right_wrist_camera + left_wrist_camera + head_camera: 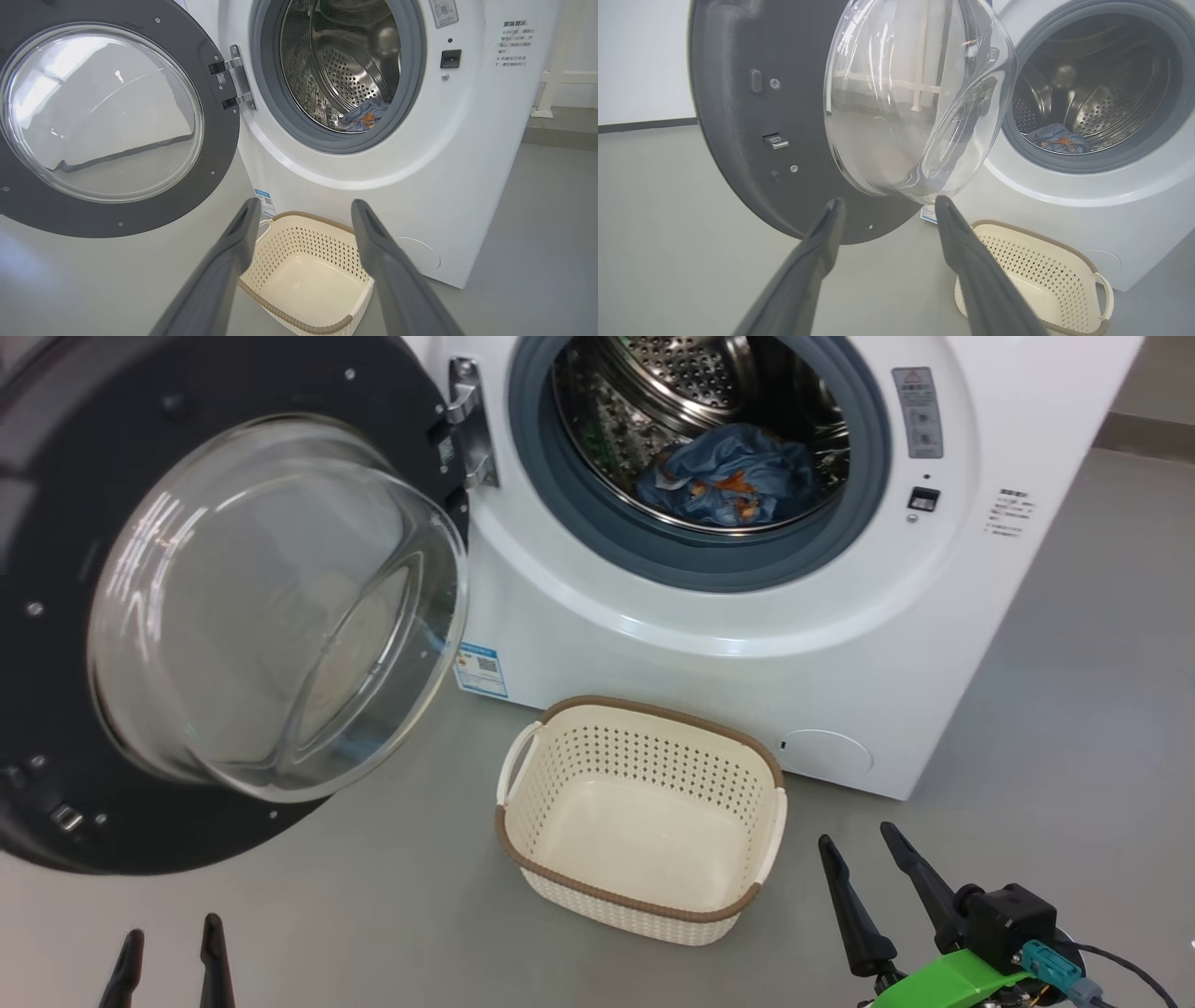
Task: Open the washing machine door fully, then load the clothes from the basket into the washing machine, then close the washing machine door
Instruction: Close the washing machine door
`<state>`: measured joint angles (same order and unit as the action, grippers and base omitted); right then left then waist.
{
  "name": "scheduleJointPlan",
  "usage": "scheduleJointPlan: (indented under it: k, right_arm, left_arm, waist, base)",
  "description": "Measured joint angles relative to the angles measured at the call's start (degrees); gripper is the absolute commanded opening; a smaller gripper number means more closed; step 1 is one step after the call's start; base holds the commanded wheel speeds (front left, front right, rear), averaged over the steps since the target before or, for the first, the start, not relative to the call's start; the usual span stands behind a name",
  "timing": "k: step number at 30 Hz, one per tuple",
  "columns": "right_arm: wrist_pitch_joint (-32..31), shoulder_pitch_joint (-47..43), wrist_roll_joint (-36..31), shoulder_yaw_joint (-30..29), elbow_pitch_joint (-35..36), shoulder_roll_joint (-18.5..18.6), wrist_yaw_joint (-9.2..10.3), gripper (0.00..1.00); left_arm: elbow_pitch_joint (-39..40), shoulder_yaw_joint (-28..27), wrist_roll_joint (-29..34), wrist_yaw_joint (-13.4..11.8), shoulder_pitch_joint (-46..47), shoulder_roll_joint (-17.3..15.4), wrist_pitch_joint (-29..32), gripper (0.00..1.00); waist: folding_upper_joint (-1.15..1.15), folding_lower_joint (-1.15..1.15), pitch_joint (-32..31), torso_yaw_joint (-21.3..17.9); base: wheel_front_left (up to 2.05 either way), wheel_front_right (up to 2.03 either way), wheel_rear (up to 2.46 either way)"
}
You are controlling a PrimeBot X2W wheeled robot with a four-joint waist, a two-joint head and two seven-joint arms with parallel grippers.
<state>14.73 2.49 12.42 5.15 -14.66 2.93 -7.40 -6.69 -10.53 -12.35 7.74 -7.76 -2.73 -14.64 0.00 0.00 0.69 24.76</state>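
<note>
Head view: the basket [635, 840] stands empty before the washing machine [709, 644], and the clothes [728, 476] lie in its drum [672, 373]. The left gripper [174, 929] and right gripper [856, 833] are spread, holding nothing. For closing, the left should push the washing machine door [271, 607] by its black rim, not the glass, until it latches.

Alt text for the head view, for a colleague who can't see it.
The washing machine door stands wide open at left, with the clothes inside the washing machine. The basket sits empty on the floor before it; left hand and right hand are open, holding nothing.
</note>
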Motion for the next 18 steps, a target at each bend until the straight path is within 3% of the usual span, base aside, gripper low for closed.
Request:
scheduleJointPlan:
  k: [18]
  right_arm:
    - [0.0,0.2,-1.3,0.0,-0.8,0.0,0.0,1.0]
  left_arm:
    - [-1.2,-1.3,-0.6,0.0,0.9,0.4,0.0,1.0]
  waist:
    - [0.0,0.0,0.9,3.7]
  base:
    - [0.0,0.0,0.0]
